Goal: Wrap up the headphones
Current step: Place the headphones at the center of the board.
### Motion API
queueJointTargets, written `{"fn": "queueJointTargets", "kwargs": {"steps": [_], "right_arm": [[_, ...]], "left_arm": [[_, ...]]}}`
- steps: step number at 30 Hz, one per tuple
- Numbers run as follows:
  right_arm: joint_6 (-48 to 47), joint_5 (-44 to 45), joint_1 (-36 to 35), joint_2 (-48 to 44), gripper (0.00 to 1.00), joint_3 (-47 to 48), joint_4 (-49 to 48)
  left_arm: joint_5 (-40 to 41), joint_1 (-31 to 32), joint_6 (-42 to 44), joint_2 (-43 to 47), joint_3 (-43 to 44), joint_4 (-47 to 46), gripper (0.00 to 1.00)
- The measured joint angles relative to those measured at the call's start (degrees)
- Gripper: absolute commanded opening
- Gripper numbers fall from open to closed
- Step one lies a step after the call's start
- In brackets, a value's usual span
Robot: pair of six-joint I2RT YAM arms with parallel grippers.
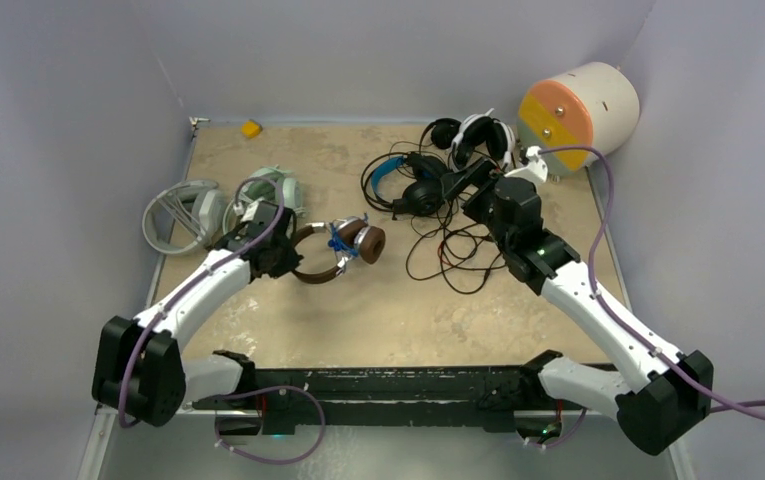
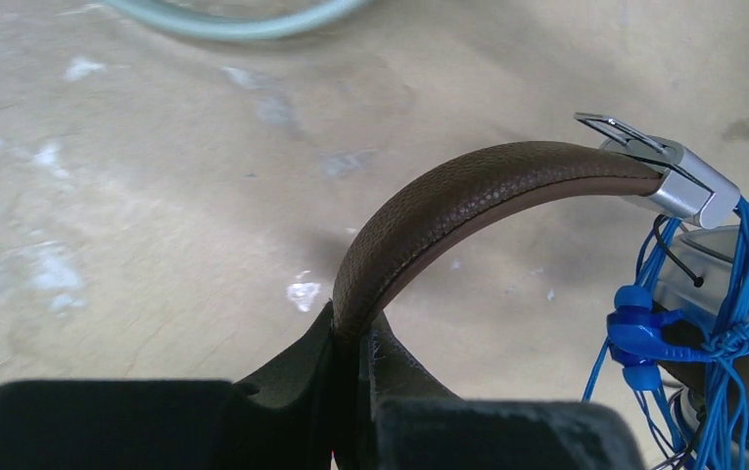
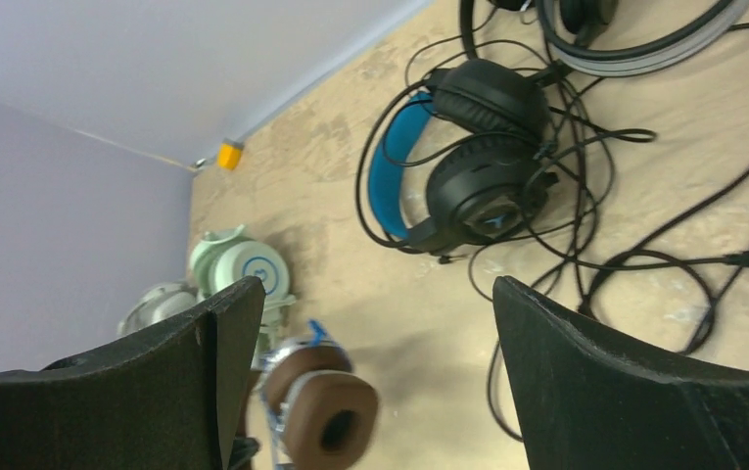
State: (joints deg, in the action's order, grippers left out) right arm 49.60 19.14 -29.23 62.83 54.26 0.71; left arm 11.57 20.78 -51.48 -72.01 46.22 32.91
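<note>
Counting six headsets on the table (image 1: 378, 310) from my remote seat, plus one cylinder (image 1: 578, 115) at the far right corner and one yellow block (image 1: 250, 128) at the far left corner.

Left gripper (image 1: 293, 258) is clamped on the headband of the brown headset (image 1: 343, 245). The left wrist cam shows both fingers pinched together on the leather band, with the rest of it arching up and away. That headset sits mid-table, a bit left of centre, and a blue cable (image 2: 713, 343) is bundled around its earcup end.

Right gripper (image 1: 463, 180) has its fingers wide apart with nothing between them, hanging over the blue-band headset (image 1: 408, 185) toward the far right. Its wrist cam looks out at a slant past both fingers at those black cups.

The other four:
- grey headset (image 1: 178, 215) by the left edge
- mint headset (image 1: 276, 185) just beside it
- black-and-white headset (image 1: 473, 135) near the far edge, next to the cylinder
- black headset just beside it

Loose black cables (image 1: 453, 255) sprawl in a tangle right of centre, running from the two dark headsets toward the middle.
</note>
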Motion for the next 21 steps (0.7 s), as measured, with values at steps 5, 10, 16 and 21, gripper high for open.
{"fn": "queueJointTargets", "kwargs": {"steps": [5,10,16,21], "right_arm": [[-1.9,3.2,0.0,-2.8,0.89,-2.6,1.0],[-2.2,5.2,0.0,-3.9,0.89,-3.2,2.3],[-2.8,5.6,0.0,-4.2,0.91,-4.0,2.4],[-7.5,5.4,0.0,-4.1,0.93,-4.2,1.9]], "left_arm": [[0.5,-5.9,-2.8,5.4,-3.0,2.6,0.00],[-0.3,-11.6,-3.7,7.4,-7.2,3.7,0.00],[-2.2,-16.9,-4.0,4.9,-8.4,6.2,0.00],[-3.9,-24.7,-4.1,2.6,-8.7,4.6,0.00]]}}
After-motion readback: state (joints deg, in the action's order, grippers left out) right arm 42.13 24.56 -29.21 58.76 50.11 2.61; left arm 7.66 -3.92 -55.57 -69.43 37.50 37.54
